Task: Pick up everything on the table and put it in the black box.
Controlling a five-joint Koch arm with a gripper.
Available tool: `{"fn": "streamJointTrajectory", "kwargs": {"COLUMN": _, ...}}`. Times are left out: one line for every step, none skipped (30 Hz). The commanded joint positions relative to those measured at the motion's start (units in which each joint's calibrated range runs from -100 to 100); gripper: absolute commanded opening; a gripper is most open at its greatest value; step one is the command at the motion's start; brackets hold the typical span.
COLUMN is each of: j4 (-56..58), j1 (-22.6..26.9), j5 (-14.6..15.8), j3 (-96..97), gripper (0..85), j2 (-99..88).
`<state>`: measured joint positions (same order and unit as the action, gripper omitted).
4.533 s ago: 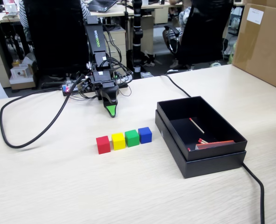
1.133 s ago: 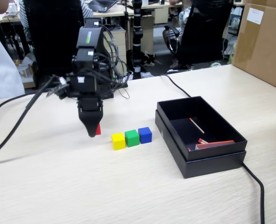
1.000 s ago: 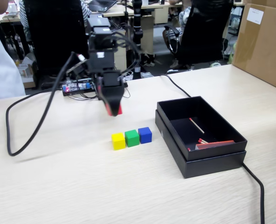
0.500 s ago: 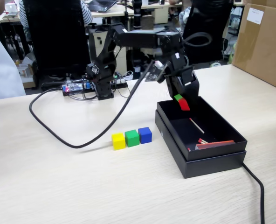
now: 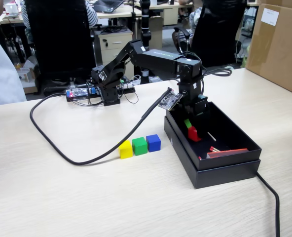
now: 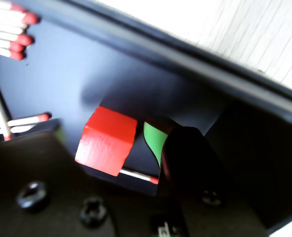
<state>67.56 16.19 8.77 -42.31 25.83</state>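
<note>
My gripper [image 5: 190, 127] reaches down into the black box [image 5: 225, 167] at the right of the table [image 5: 87, 197]. The red cube [image 5: 194, 134] sits low inside the box between the jaws. In the wrist view the red cube [image 6: 106, 140] lies on the box floor [image 6: 87, 74] over a matchstick. A dark gap separates it from the green-padded finger [image 6: 153, 140], so the gripper [image 6: 109, 136] is open. The yellow cube [image 5: 126, 149], green cube [image 5: 139, 146] and blue cube [image 5: 153, 142] stand in a row on the table, left of the box.
Red-tipped matchsticks [image 5: 220, 149] lie in the box, and the wrist view shows more matchsticks [image 6: 13, 29]. A black cable [image 5: 62, 148] loops over the table left of the cubes; another cable [image 5: 269, 197] runs off the box's right corner. A brown carton [image 5: 279, 44] stands far right.
The arm lifted the red cube from the row, swung it right over the black box and lowered it inside. The jaws have parted from the cube.
</note>
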Motion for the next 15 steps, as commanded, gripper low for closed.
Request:
{"fn": "streamJointTrajectory", "kwargs": {"j4": 0.5, "j1": -0.2, "j5": -0.1, "j3": -2.0, "gripper": 39.6, "j2": -5.2}}
{"fn": "streamJointTrajectory", "kwargs": {"j4": 0.5, "j1": -0.4, "j5": 0.0, "j3": -2.1, "gripper": 39.6, "j2": -7.3}}
{"fn": "streamJointTrajectory", "kwargs": {"j4": 0.5, "j1": -0.7, "j5": 0.1, "j3": -2.2, "gripper": 39.6, "j2": -9.6}}
{"fn": "streamJointTrajectory", "kwargs": {"j4": 0.5, "j1": -0.9, "j5": 0.1, "j3": -2.1, "gripper": 39.5, "j2": -12.3}}
{"fn": "streamJointTrajectory", "kwargs": {"j4": 0.5, "j1": -1.2, "j5": 0.1, "j3": -2.1, "gripper": 39.5, "j2": -15.1}}
{"fn": "streamJointTrajectory", "kwargs": {"j4": 0.5, "j1": -2.0, "j5": 0.0, "j3": -1.8, "gripper": 39.5, "j2": -21.6}}
{"fn": "streamJointTrajectory", "kwargs": {"j4": 0.5, "j1": -2.3, "j5": 0.0, "j3": -1.6, "gripper": 39.5, "j2": -25.0}}
{"fn": "streamJointTrajectory", "kwargs": {"j4": 0.5, "j1": -2.8, "j5": 0.0, "j3": -1.2, "gripper": 39.5, "j2": -28.3}}
{"fn": "streamJointTrajectory", "kwargs": {"j4": 0.5, "j1": -3.3, "j5": -0.2, "j3": -0.5, "gripper": 39.5, "j2": -31.4}}
{"fn": "streamJointTrajectory", "kwargs": {"j4": 0.5, "j1": -3.9, "j5": -0.3, "j3": 0.3, "gripper": 39.5, "j2": -34.3}}
{"fn": "streamJointTrajectory", "kwargs": {"j4": 0.5, "j1": -4.4, "j5": -0.4, "j3": 1.5, "gripper": 39.5, "j2": -37.1}}
{"fn": "streamJointTrajectory", "kwargs": {"j4": 0.5, "j1": -5.1, "j5": -0.5, "j3": 3.2, "gripper": 39.5, "j2": -40.3}}
{"fn": "streamJointTrajectory", "kwargs": {"j4": 0.4, "j1": -5.8, "j5": -0.5, "j3": 5.2, "gripper": 39.5, "j2": -43.4}}
{"fn": "streamJointTrajectory", "kwargs": {"j4": 0.4, "j1": -6.6, "j5": -0.6, "j3": 7.3, "gripper": 39.5, "j2": -46.5}}
{"fn": "streamJointTrajectory", "kwargs": {"j4": 0.4, "j1": -7.4, "j5": -0.8, "j3": 9.8, "gripper": 41.0, "j2": -49.5}}
